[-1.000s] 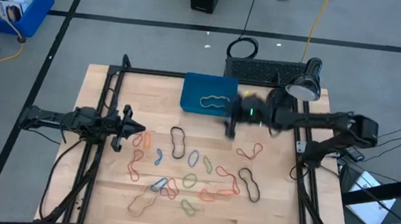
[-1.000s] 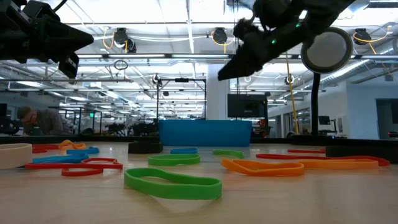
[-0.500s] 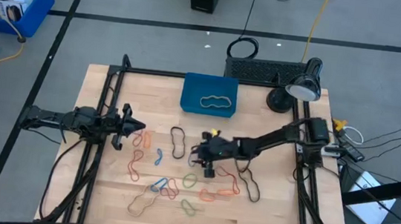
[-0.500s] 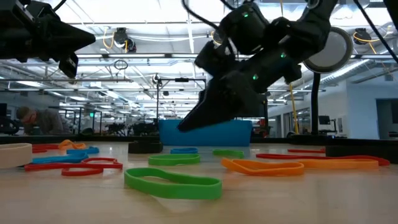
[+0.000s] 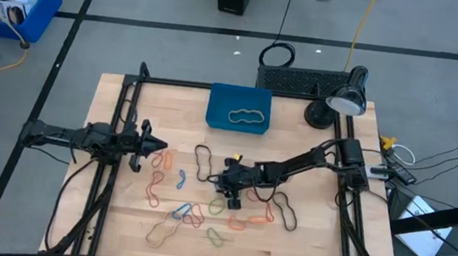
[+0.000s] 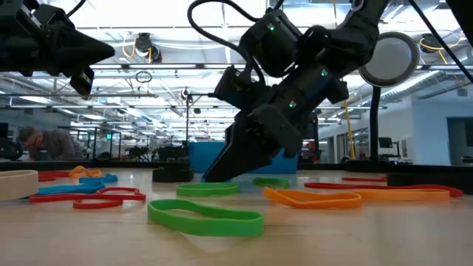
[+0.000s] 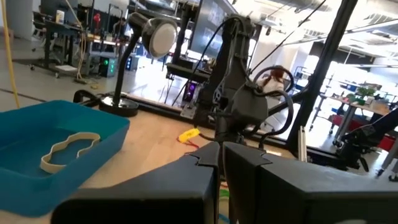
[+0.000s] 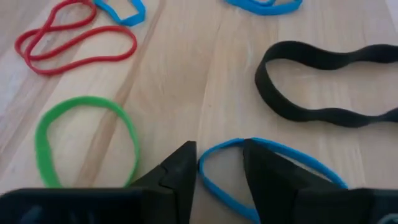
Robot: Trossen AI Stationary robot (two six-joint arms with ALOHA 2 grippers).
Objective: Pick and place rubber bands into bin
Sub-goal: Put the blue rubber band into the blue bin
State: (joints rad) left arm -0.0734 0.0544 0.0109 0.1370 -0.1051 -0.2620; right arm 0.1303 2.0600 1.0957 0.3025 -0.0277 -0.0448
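Observation:
Many rubber bands (image 5: 204, 202) in red, orange, green, blue and black lie flat on the wooden table. One tan band (image 5: 247, 116) lies in the small blue bin (image 5: 220, 101) at the far middle. My right gripper (image 5: 222, 182) is open, low over the table's middle. Its fingers stand on either side of the end of a blue band (image 8: 214, 163), with the tips near the wood in the low view (image 6: 214, 174). My left gripper (image 5: 161, 146) is shut and empty, held above the table's left side. My right gripper comes slanting down from the table's right, and the blue band's looped end (image 8: 208, 158) lies in the gap between its fingertips (image 8: 181, 163). I cannot tell whether the fingers touch the band. The band lies flat on the table.
A green band (image 8: 87, 140), a black band (image 8: 329, 87) and red bands (image 8: 74, 37) lie close around the right gripper. A desk lamp (image 5: 348, 94) stands at the far right corner. Black frame rails (image 5: 117, 133) run along both sides. A larger blue bin (image 5: 16, 3) sits on the floor.
My right gripper has gone from beside the blue bin toward the table's near edge and left, to the middle of the table. It has come down among the bands, over a blue one. The bands have stayed where they were.

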